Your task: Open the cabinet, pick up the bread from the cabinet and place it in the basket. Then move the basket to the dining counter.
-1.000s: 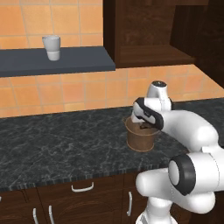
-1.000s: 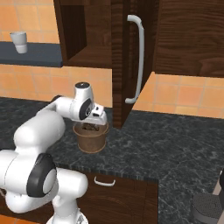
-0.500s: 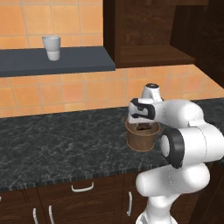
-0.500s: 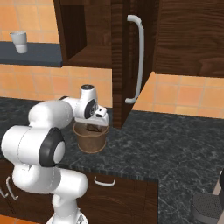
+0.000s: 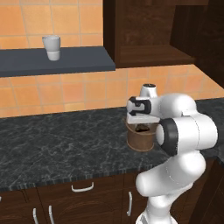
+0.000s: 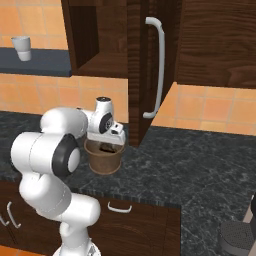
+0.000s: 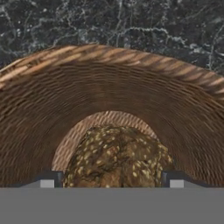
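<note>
One basket (image 5: 140, 139) stands on the black granite counter (image 5: 65, 144), below the open cabinet (image 6: 107, 35), whose door (image 6: 142, 70) hangs swung out with its silver handle (image 6: 156, 67) facing the right base camera. The gripper (image 5: 141, 123) reaches down into the basket's mouth, its jaws spread wide and grasping the bread. In the hand view the two fingertips (image 7: 49, 179) flank the bread (image 7: 118, 157), a dark seeded loaf held above the basket's woven bottom, and both tips grip it. A white cup (image 5: 51, 47) rests on the grey shelf (image 5: 57, 60) well to the left
</note>
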